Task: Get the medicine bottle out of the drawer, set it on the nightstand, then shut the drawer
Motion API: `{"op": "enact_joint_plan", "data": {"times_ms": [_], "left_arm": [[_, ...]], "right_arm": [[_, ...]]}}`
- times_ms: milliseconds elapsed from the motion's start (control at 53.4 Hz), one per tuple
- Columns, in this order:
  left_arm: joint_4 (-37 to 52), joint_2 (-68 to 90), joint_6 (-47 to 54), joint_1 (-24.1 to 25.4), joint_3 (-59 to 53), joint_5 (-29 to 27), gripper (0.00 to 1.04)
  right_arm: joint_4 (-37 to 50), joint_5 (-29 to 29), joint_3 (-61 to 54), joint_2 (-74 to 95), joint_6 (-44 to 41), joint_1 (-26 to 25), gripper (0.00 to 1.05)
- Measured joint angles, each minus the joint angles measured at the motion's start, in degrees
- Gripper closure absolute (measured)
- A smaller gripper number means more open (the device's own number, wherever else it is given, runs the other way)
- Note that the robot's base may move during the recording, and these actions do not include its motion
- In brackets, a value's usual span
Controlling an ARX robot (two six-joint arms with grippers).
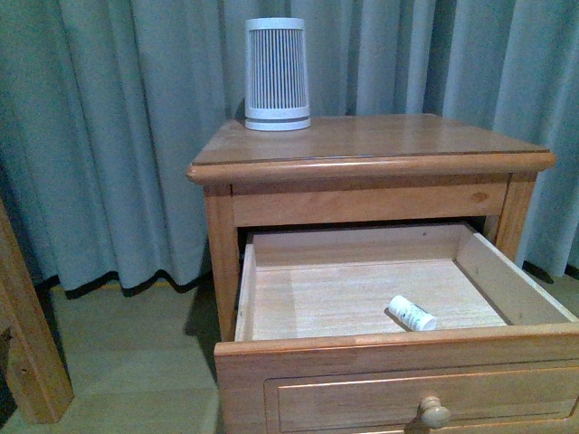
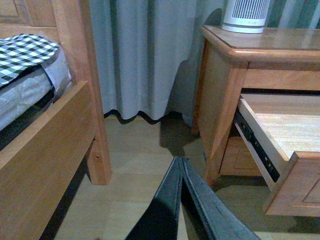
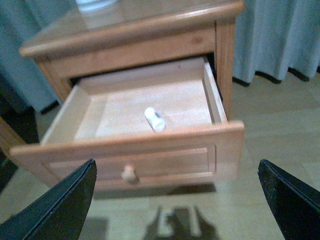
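Fingers of the right end effector (image 3: 176, 165) stand wide apart with nothing between them, out in front of the drawer (image 1: 511, 285) and clear of its front panel. The left end effector (image 2: 180, 162) has its two fingers pressed together, empty, low over the floor (image 2: 135, 150) in the gap between the bed (image 2: 50, 150) and the nightstand (image 1: 362, 167). That makes two end effectors, neither touching anything. One medicine bottle (image 1: 412, 314) lies on its side on the pale drawer bottom, angled, right of centre and near the front wall, apart from both side walls and with bare wood around it on every side. The one drawer seen pulled out stands open far enough to show its whole interior, and its front carries a single round knob (image 1: 434, 412). One ribbed cylinder (image 1: 277, 74) stands upright at the back left of the nightstand top, close to the rear edge; the rounded front edge and the right part of the top show as bare wood. A grey-blue curtain (image 1: 118, 136) hangs behind the nightstand and down to the floor.
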Motion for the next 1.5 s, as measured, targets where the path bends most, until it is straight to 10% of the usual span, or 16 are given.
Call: {"op": "enact_joint_plan", "data": {"times_ms": [524, 1347, 1497], "left_arm": [[0.00, -0.04, 0.02, 0.00, 0.00, 0.00, 0.05], [0.00, -0.04, 0.02, 0.00, 0.00, 0.02, 0.06], [0.00, -0.04, 0.02, 0.00, 0.00, 0.00, 0.06]], "right_arm": [[3.39, 5.51, 50.05, 71.30, -8.04, 9.57, 0.07], [-3.06, 8.04, 76.06, 110.33, -11.06, 12.20, 0.07], [-1.38, 8.17, 73.83, 109.74, -10.12, 12.48, 0.32]]}}
